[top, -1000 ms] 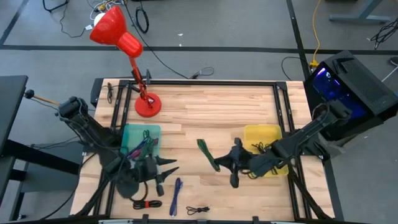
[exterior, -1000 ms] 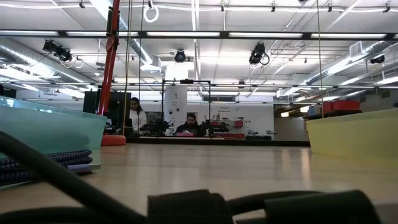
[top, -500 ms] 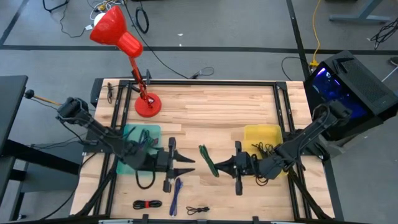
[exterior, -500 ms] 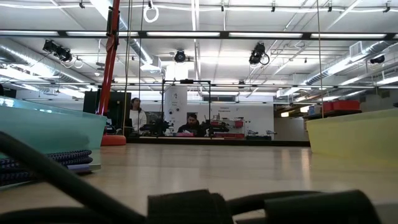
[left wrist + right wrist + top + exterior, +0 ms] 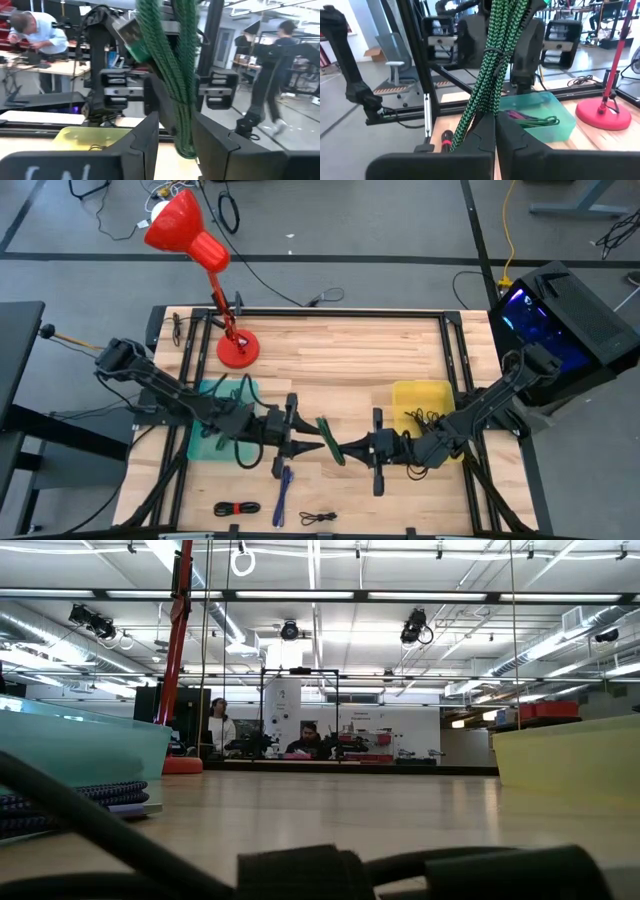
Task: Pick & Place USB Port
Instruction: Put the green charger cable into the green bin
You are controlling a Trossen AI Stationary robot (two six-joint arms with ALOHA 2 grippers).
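Holding cables (image 5: 527, 120): teal bin (image 5: 205, 442)

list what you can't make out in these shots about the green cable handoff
- High view: whether the left gripper already clamps the green cable; too small, fingertips nearly meet.
- Left wrist view: the cable's upper end, cut off by the picture edge.
- Right wrist view: the contents of the teal bin, partly hidden by the cable and the right gripper.
- Low view: neither gripper shows; a blurred black cord fills the foreground.

Both my arms reach inward, meeting mid-table. My right gripper (image 5: 343, 450) is clamped tight. My left gripper (image 5: 318, 446) faces it, fingers (image 5: 150, 135) parted slightly.
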